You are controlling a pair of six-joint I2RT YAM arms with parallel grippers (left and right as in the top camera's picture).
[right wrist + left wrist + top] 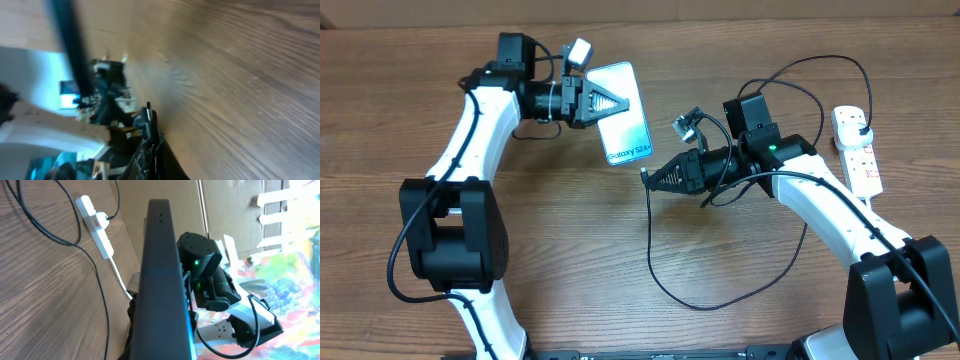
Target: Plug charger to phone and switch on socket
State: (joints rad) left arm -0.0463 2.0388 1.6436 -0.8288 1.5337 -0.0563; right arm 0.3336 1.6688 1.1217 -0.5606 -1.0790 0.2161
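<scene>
Phone (625, 130) is held above the tabletop (570, 260), pinched by the left fingers (605, 101). The right fingers (666, 175) pinch the charger (649, 230) tip near the phone's lower edge.

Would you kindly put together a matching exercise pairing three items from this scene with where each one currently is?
Things:
1. slim smartphone with light blue screen
2. small connector tip of the thin black cable
3. white elongated power strip

Places:
A. lying on the wooden table, at its far right
B. held in the left gripper
C. held in the right gripper

Pairs: 1-B, 2-C, 3-A.
</scene>
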